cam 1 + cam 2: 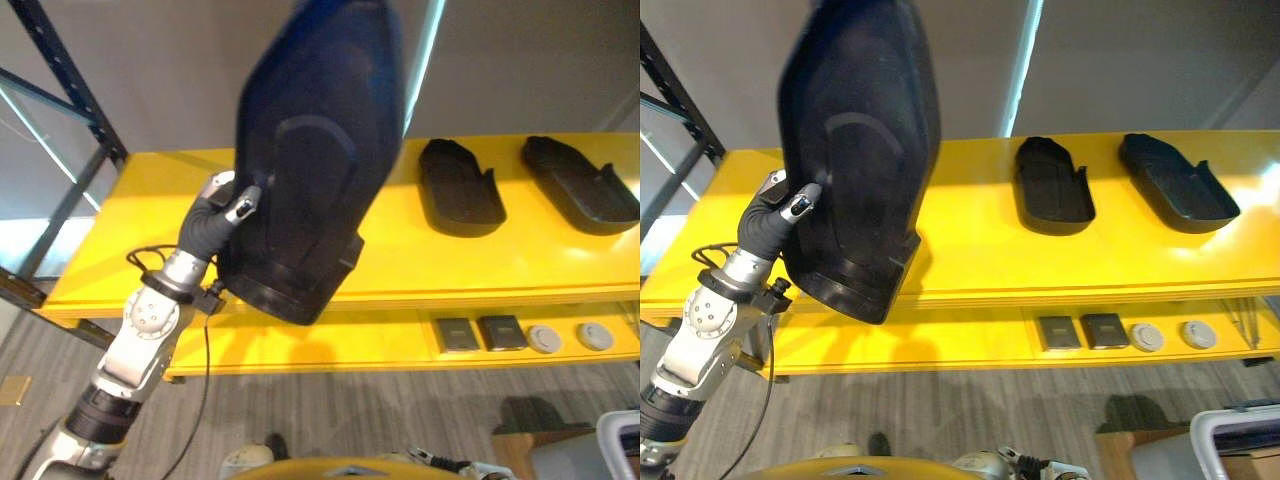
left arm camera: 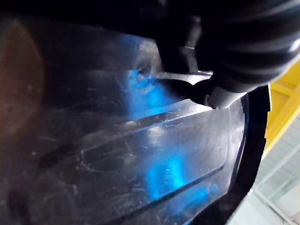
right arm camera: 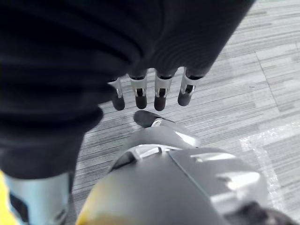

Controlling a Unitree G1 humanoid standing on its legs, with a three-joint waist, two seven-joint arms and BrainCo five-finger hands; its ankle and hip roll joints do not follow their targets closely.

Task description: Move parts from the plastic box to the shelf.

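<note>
Two dark pads (image 1: 458, 334) (image 1: 502, 332) and two round discs (image 1: 545, 339) (image 1: 594, 336) are seen in a row, low and rightward. Grey striped carpet (image 3: 262, 79) is seen beneath.

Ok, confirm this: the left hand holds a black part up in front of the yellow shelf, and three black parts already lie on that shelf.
Not quite. The left hand does hold a black part up before the yellow shelf, but the left eye view shows two black parts lying there, not three.
</note>
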